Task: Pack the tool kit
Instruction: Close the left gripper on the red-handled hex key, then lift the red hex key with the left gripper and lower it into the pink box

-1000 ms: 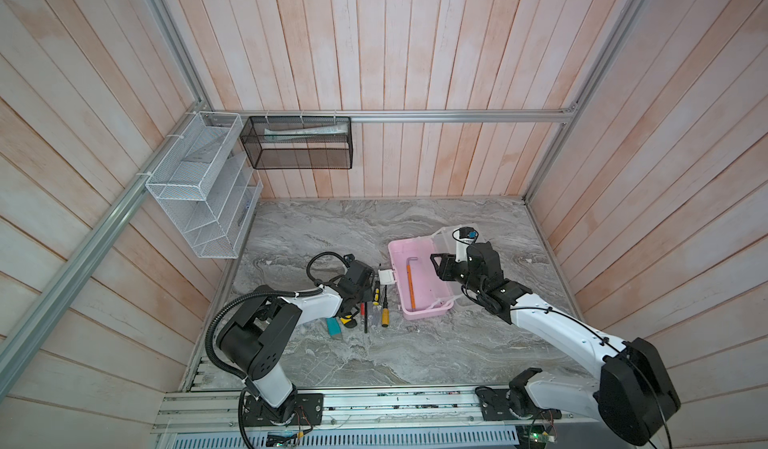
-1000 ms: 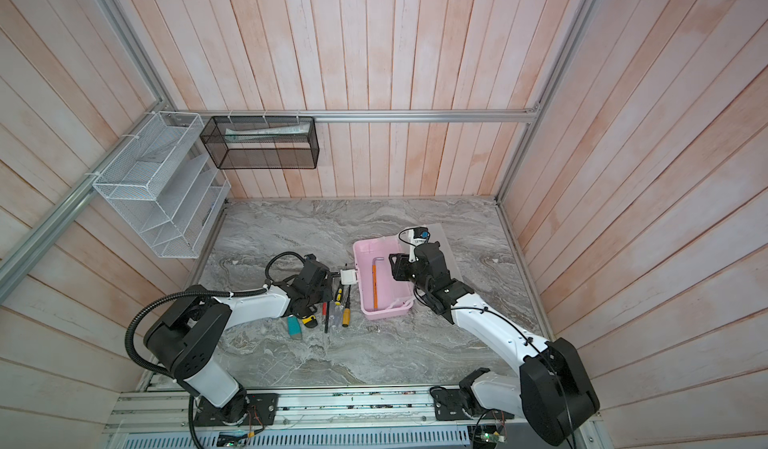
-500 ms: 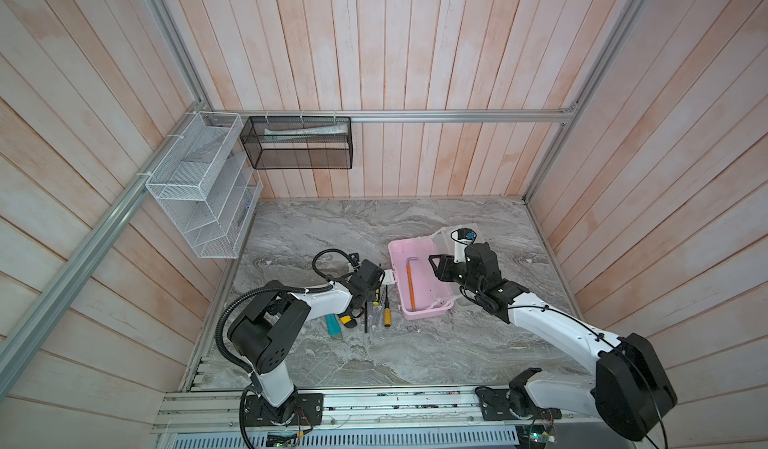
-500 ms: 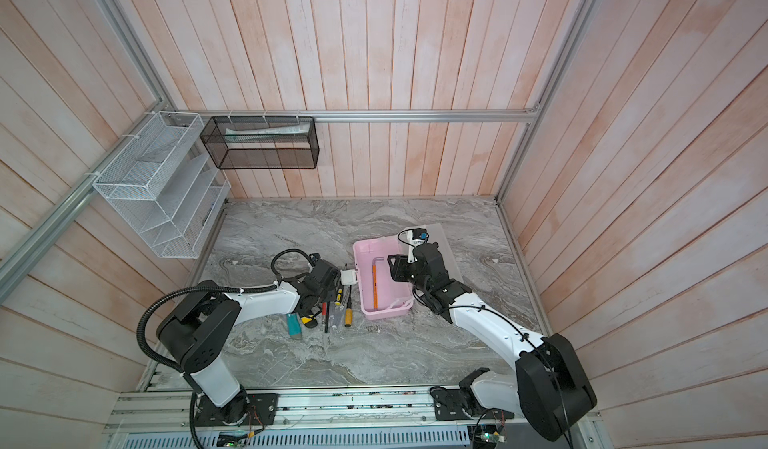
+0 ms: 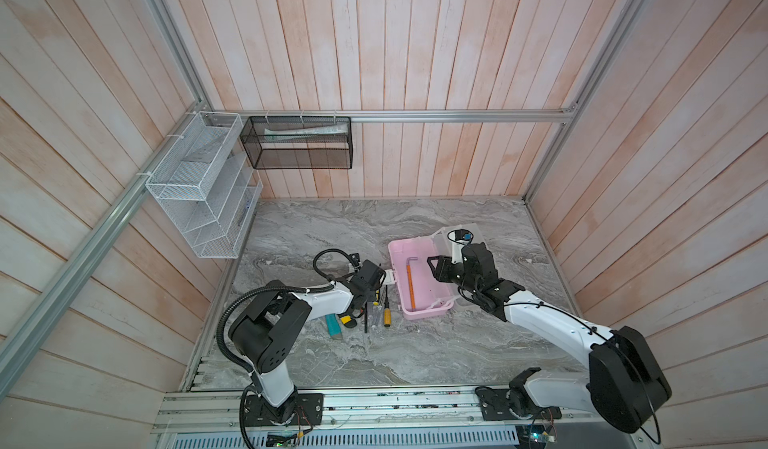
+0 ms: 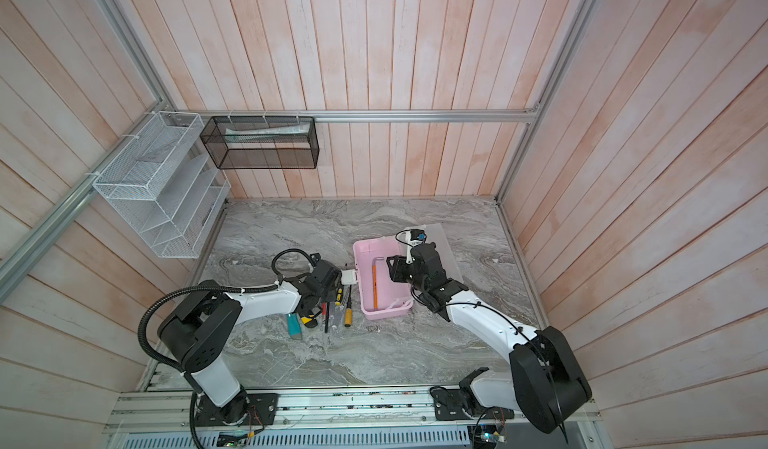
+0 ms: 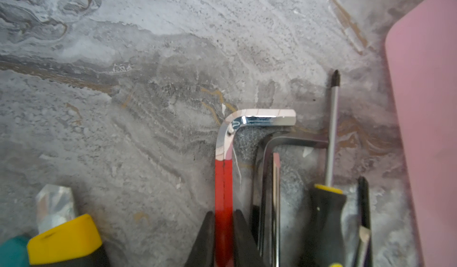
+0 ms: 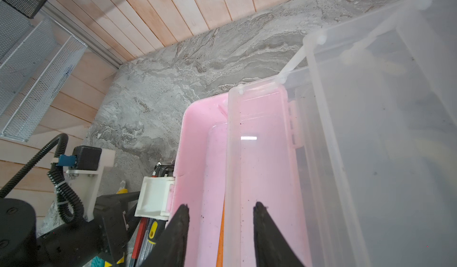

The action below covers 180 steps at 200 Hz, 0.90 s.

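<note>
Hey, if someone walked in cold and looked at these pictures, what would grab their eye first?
The open pink case sits on the grey marble table, frosted lid folded back, an orange-sleeved hex key inside and the open right gripper poised over it. Just left of it lies a row of loose tools, where the left gripper pinches a red-sleeved hex key.

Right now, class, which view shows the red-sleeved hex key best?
Left wrist view: the red-sleeved hex key shows close up, bend and sleeve clear, gripped by the left end effector. Both top views and right wrist view show barely a red sliver.
</note>
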{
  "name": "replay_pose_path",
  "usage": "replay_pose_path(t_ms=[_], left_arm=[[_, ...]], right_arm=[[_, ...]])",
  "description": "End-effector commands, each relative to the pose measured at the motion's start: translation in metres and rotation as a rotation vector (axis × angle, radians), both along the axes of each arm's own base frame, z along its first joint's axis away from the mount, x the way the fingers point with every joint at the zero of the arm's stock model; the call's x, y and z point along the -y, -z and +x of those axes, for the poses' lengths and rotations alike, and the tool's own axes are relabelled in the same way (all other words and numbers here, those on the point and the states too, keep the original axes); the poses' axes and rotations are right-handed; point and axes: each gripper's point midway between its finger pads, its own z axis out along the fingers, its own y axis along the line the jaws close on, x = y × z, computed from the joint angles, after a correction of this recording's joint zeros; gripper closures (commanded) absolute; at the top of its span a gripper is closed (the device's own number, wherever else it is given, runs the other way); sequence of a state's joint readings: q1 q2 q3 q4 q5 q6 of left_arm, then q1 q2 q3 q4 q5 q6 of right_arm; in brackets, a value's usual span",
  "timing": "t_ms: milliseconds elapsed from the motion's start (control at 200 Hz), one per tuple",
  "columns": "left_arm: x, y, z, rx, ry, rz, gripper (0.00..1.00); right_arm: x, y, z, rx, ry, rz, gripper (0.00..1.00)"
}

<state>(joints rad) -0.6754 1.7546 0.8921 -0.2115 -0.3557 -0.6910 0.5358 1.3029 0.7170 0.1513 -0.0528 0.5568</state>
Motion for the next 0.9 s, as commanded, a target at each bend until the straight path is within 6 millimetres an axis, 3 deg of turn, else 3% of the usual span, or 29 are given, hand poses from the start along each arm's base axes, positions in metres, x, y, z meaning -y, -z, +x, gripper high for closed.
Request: replay_pose_path(t_ms=[0, 65, 115, 295, 405, 575, 755, 895], left_arm=[[-0.013, 0.043, -0.032, -0.171, 0.028, 0.079, 0.88], [-0.011, 0.042, -0.033, -0.168, 0.034, 0.061, 0.90], [-0.011, 0.039, -0.033, -0.161, 0.039, 0.049, 1.00], [-0.020, 0.009, -0.022, -0.088, 0.012, 0.068, 1.00], [-0.024, -0.020, -0.012, -0.023, 0.003, 0.049, 1.00], [-0.013, -0.072, -0.003, 0.086, 0.021, -0.058, 1.00], [0.024, -0.131, 0.004, 0.203, 0.080, -0.317, 1.00], [0.065, -0.158, 0.012, 0.257, 0.102, -0.491, 1.00]], right_arm=[[-0.002, 0.003, 0.001, -0.002, -0.007, 0.004, 0.58], [-0.002, 0.003, 0.002, 0.002, -0.006, 0.006, 0.58], [-0.001, 0.005, 0.002, 0.002, -0.006, 0.006, 0.58], [0.001, 0.006, 0.003, 0.002, -0.001, 0.017, 0.59], [0.000, 0.002, 0.003, 0.013, -0.002, 0.033, 0.60], [0.000, -0.003, 0.001, 0.019, -0.005, 0.054, 0.60], [0.009, -0.013, 0.002, 0.030, 0.012, 0.119, 0.60], [0.014, -0.018, 0.004, 0.027, 0.016, 0.159, 0.60]])
